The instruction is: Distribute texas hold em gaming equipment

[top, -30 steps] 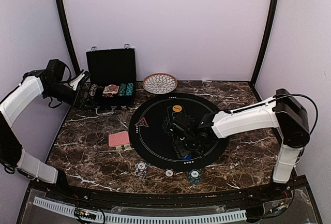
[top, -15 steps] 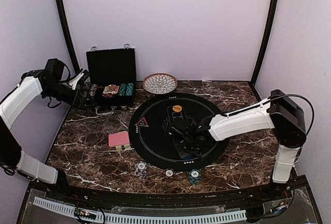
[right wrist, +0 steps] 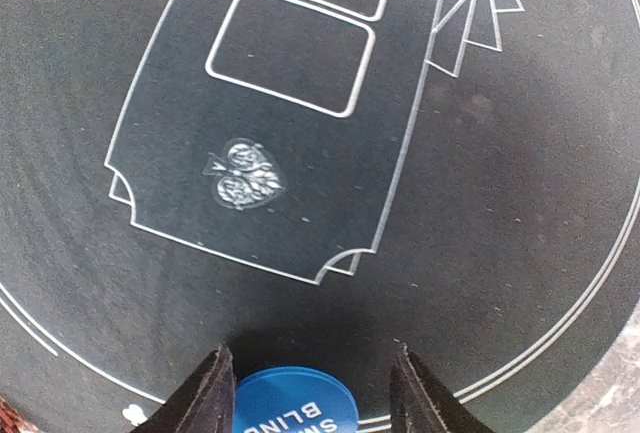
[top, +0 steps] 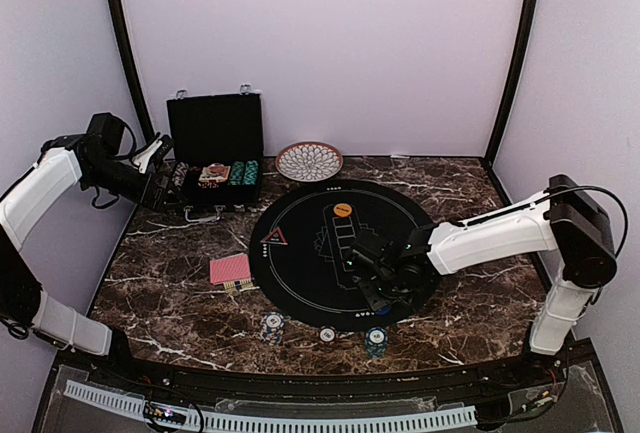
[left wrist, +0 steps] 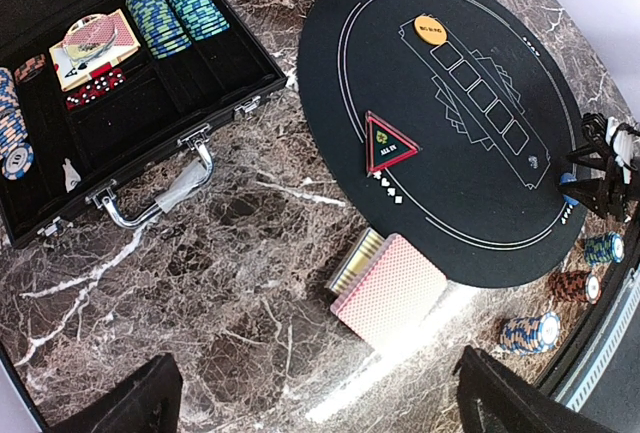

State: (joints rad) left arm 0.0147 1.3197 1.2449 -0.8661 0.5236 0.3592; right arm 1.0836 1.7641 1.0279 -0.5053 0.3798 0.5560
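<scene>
Right gripper (right wrist: 310, 363): jaws part-open, straddling the blue blind disc (right wrist: 297, 405) at the black mat's (right wrist: 500, 203) near edge, apparently its assigned spot. Left gripper (left wrist: 318, 378): jaws wide, empty, over the counter (left wrist: 250, 283) beside the mat.

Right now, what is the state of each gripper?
Left gripper: open, empty.
Right gripper: open, with the blue disc lying between its fingers.

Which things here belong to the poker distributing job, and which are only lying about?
For the job:
red-backed card deck
poker chip stacks
orange button disc
blue blind disc
red triangle marker
black hinged case

Lying about:
patterned round dish
</scene>
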